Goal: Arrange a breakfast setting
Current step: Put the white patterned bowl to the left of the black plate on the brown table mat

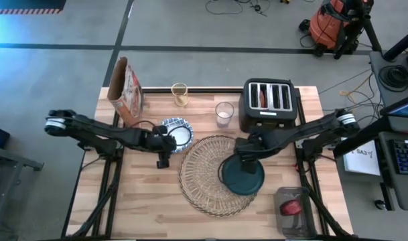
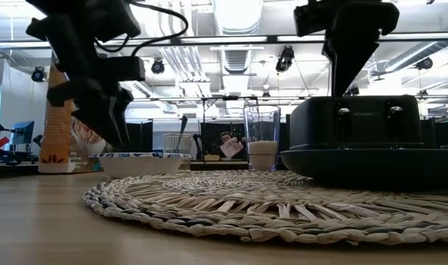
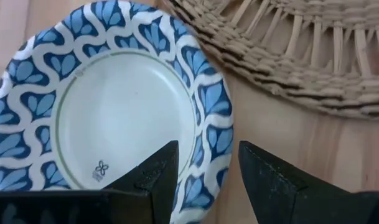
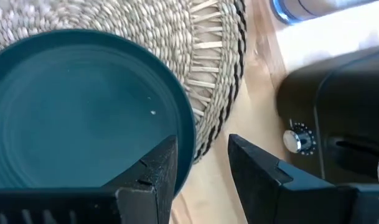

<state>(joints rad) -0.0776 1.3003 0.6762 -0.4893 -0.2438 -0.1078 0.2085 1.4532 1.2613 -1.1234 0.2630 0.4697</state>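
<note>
The woven placemat [image 1: 216,174] lies on the wooden table [image 1: 143,207], and everything else is placed from it. The dark teal plate [image 1: 242,176] sits on the mat's side nearest the toaster [image 1: 268,106], overhanging the woven rim there; nothing lies on it. The right gripper [image 4: 201,165] hangs well above that plate's rim, one finger over the plate and one outside it; the jaws do not press the rim.

Just off the mat's opposite, far edge, the blue-and-white bowl [image 3: 108,106] stands on bare wood, close to the mat without touching it, its white inside empty. The left gripper [image 3: 205,174] has its jaws apart astride the bowl's rim, one finger inside and one outside.

Beyond the mat, a clear glass [image 1: 224,114] with something pale in its bottom stands beside the toaster. Farther along the back edge stand a second glass [image 1: 179,94] and the cereal bag [image 1: 126,90]. The near side of the mat leaves open table.
</note>
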